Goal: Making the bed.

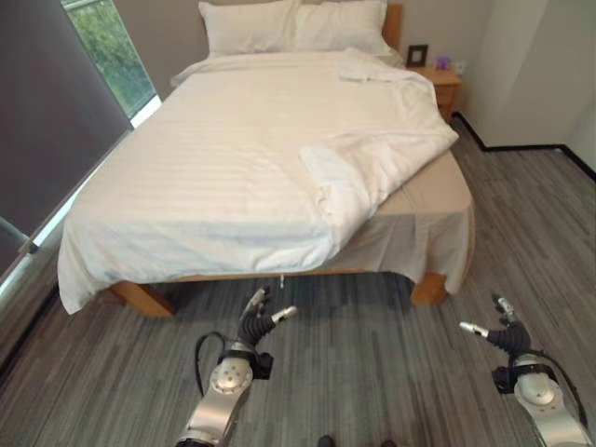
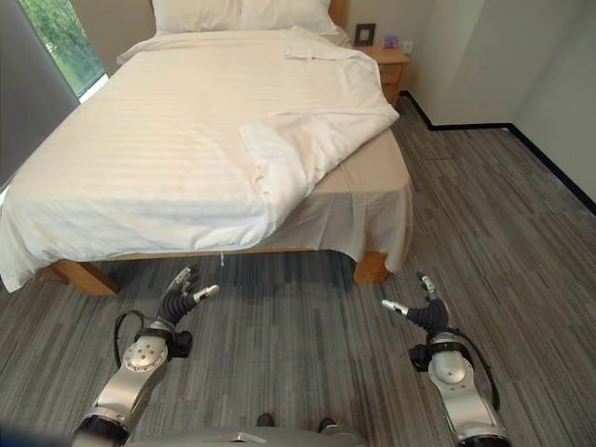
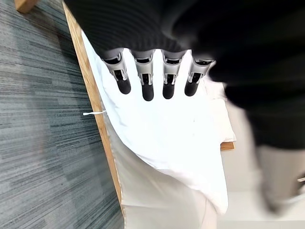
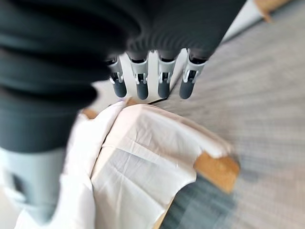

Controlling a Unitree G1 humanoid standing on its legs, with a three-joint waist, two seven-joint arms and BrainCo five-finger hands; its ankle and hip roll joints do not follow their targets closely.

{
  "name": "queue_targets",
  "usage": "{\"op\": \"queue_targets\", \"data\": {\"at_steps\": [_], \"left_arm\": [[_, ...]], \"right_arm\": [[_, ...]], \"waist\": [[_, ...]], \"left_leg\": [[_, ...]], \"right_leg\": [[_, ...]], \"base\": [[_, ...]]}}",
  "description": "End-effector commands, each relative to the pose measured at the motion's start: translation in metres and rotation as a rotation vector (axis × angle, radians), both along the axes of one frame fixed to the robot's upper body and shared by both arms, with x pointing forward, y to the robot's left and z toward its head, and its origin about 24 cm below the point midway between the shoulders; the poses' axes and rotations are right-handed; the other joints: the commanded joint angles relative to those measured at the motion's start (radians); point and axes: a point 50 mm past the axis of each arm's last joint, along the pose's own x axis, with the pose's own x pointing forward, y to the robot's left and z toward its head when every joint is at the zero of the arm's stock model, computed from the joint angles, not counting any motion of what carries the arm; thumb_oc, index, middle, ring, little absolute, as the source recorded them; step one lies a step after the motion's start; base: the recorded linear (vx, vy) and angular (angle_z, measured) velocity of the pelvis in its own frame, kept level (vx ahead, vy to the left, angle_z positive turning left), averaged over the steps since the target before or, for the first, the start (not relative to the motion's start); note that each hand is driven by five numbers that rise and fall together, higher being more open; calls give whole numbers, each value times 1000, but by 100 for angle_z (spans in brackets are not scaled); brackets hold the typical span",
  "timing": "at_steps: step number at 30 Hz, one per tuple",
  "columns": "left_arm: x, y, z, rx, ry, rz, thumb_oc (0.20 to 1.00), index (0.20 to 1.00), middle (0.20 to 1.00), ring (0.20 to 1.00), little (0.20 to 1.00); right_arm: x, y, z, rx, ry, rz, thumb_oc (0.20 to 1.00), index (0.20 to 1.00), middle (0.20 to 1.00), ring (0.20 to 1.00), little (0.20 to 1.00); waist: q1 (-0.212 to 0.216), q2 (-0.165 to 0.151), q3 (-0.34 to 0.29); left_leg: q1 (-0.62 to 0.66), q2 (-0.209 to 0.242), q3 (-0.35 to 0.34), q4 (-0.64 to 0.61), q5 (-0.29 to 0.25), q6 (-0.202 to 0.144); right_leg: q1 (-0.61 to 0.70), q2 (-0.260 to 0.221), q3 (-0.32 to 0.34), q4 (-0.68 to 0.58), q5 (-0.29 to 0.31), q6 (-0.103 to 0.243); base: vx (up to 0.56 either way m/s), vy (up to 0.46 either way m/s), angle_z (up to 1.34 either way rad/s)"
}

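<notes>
Both hands, left (image 1: 256,321) and right (image 1: 506,337), hover empty over the floor short of the bed's foot, fingers loosely spread, ready for the duvet (image 1: 251,158), whose right corner lies folded back

Grey carpet (image 2: 307,363) runs across the room, striped lengthwise. Far ahead of the left hand (image 1: 255,321), a window (image 1: 112,47) shows green leaves outside and lets daylight in low along that side, beside a dark grey wall panel (image 1: 47,121). Well beyond the right hand (image 2: 424,312), a small wooden nightstand (image 2: 389,67) stands in the far corner with a dark frame (image 2: 364,34) on it. A pale wall (image 2: 484,56) rises there, edged by a black skirting board (image 2: 484,125).
</notes>
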Motion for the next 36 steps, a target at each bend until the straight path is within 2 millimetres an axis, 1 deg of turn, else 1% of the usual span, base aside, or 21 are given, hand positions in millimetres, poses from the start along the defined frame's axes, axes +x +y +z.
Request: {"op": "queue_targets", "data": {"at_steps": [1,10,11,12,14,15,17,19,20,22,24,25,26,28,29,30,31,32,33,34,36], "left_arm": [[11,6,20,11,-114,10,1000,1000,1000,1000,1000],[5,3,11,-30,-63,20,1000,1000,1000,1000,1000],[5,3,13,-52,-70,25,1000,1000,1000,1000,1000],[6,1,14,-59,-78,19,1000,1000,1000,1000,1000],[11,-5,17,-67,-89,-5,1000,1000,1000,1000,1000],[14,-9,21,-76,-105,-20,1000,1000,1000,1000,1000],[15,-15,22,-93,-118,-29,1000,1000,1000,1000,1000],[15,-17,24,-100,-132,-30,1000,1000,1000,1000,1000],[15,-17,24,-96,-131,-32,1000,1000,1000,1000,1000],[15,-20,22,-93,-126,-37,1000,1000,1000,1000,1000],[13,-21,19,-98,-114,-27,1000,1000,1000,1000,1000],[11,-22,18,-101,-111,-37,1000,1000,1000,1000,1000],[11,-23,17,-98,-109,-40,1000,1000,1000,1000,1000],[12,-23,18,-87,-107,-52,1000,1000,1000,1000,1000],[13,-23,18,-87,-108,-52,1000,1000,1000,1000,1000],[15,-24,22,-77,-122,-59,1000,1000,1000,1000,1000],[18,-26,25,-67,-137,-79,1000,1000,1000,1000,1000],[19,-27,26,-67,-142,-85,1000,1000,1000,1000,1000],[20,-27,27,-67,-142,-84,1000,1000,1000,1000,1000],[23,-27,28,-62,-144,-92,1000,1000,1000,1000,1000],[25,-25,30,-60,-152,-92,1000,1000,1000,1000,1000]], "right_arm": [[18,0,27,-90,-107,76,1000,1000,1000,1000,1000],[20,19,29,-18,-138,116,1000,1000,1000,1000,1000],[19,24,31,-2,-154,129,1000,1000,1000,1000,1000],[16,23,31,0,-159,127,1000,1000,1000,1000,1000],[13,21,31,-7,-161,120,1000,1000,1000,1000,1000],[12,20,31,-6,-160,120,1000,1000,1000,1000,1000],[11,20,27,-11,-140,113,1000,1000,1000,1000,1000],[14,23,27,-4,-139,123,1000,1000,1000,1000,1000],[14,24,27,0,-142,128,1000,1000,1000,1000,1000],[15,22,29,-30,-138,146,1000,1000,1000,1000,1000],[17,24,31,-37,-143,158,1000,1000,1000,1000,1000],[19,27,29,-46,-135,177,1000,1000,1000,1000,1000],[18,28,27,-45,-129,181,1000,1000,1000,1000,1000],[20,34,26,-49,-128,204,1000,1000,1000,1000,1000],[20,34,26,-49,-128,204,1000,1000,1000,1000,1000],[22,37,30,-56,-146,218,1000,1000,1000,1000,1000],[27,42,33,-68,-162,234,1000,1000,1000,1000,1000],[29,43,33,-66,-165,233,1000,1000,1000,1000,1000],[29,43,33,-66,-166,233,1000,1000,1000,1000,1000],[30,47,32,-43,-167,232,1000,1000,1000,1000,1000],[31,51,34,-12,-184,235,1000,1000,1000,1000,1000]], "waist": [[14,-9,13],[13,-10,58],[27,-28,99],[35,-36,123],[53,-45,167],[52,-51,178],[62,-41,176],[75,-26,157],[77,-2,142],[78,8,123],[76,9,108],[77,-10,91],[79,-15,87],[68,-25,101],[71,-22,98],[58,-12,119],[32,27,143],[26,36,145],[23,33,147],[14,35,154],[5,33,155]], "left_leg": [[12,90,4,4,14,-140],[42,121,5,23,37,-147],[-54,135,2,242,43,-149],[-113,152,-15,367,89,-149],[-244,154,-54,566,193,-162],[-286,149,-41,590,197,-157],[-350,94,-22,544,140,-145],[-354,45,16,388,117,-133],[-350,42,46,232,148,-141],[-294,28,96,58,199,-140],[-254,21,88,18,185,-118],[-216,-7,61,12,175,-91],[-192,-6,73,4,163,-77],[-133,-4,101,4,106,-41],[-137,0,103,4,108,-41],[-93,11,120,4,83,-27],[-37,42,115,4,53,-17],[-20,50,113,4,42,-18],[-18,47,110,4,40,-18],[8,56,110,4,21,-35],[23,69,97,4,12,-57]], "right_leg": [[28,-61,-43,-10,11,88],[41,-23,-27,-9,-15,57],[44,-18,-7,-10,-17,35],[56,-11,1,-10,-24,21],[65,-2,-3,-10,-32,-8],[68,-5,-2,-10,-41,-15],[84,-1,12,-10,-66,-14],[97,12,33,-10,-87,0],[100,38,45,-10,-97,11],[119,40,55,-10,-112,25],[143,39,52,-10,-130,35],[181,22,44,43,-133,46],[162,20,49,127,-117,56],[31,-16,34,419,4,148],[25,-13,37,420,7,147],[-57,-50,20,577,109,208],[-160,-105,-35,757,119,198],[-183,-140,-62,758,112,182],[-182,-145,-65,764,107,182],[-205,-204,-109,672,57,148],[-208,-211,-117,527,43,133]], "base": [[0,0,0],[20,-104,3],[-79,-269,-42],[-84,-372,-46],[-49,-285,-10],[38,-202,6],[197,-82,-7],[320,-22,-43],[398,-13,-62],[448,-3,-43],[424,-5,-22],[429,-4,-37],[541,-7,-56],[228,11,-56],[142,28,-48],[251,52,-20],[392,48,-11],[324,29,3],[376,-107,25],[351,-188,41],[324,-221,26]]}}
